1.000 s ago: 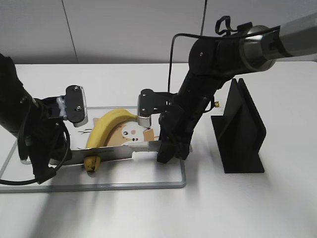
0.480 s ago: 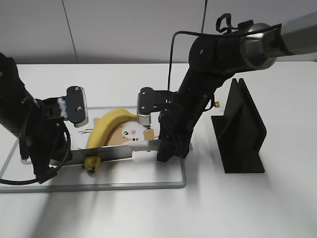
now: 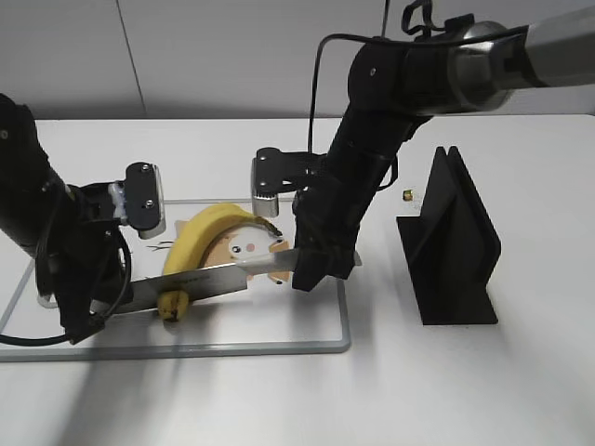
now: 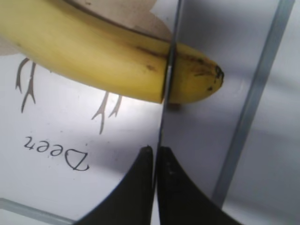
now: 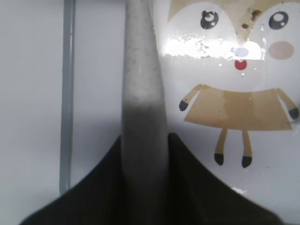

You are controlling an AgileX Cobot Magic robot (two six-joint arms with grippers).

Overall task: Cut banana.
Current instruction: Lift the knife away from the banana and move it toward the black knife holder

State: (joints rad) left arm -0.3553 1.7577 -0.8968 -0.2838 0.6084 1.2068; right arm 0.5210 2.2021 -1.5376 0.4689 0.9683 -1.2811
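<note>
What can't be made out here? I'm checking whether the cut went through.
- Cut depth: left wrist view shows the knife edge-on in the banana; the underside is hidden.
- Banana's stem end: cut off by that view's edge.
- Left end effector in the exterior view: partly hidden by its cable.

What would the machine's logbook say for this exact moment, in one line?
step: cutting | knife: blade in banana near its tip | left fingers: shut on blade end | right fingers: shut on handle | board: under banana
</note>
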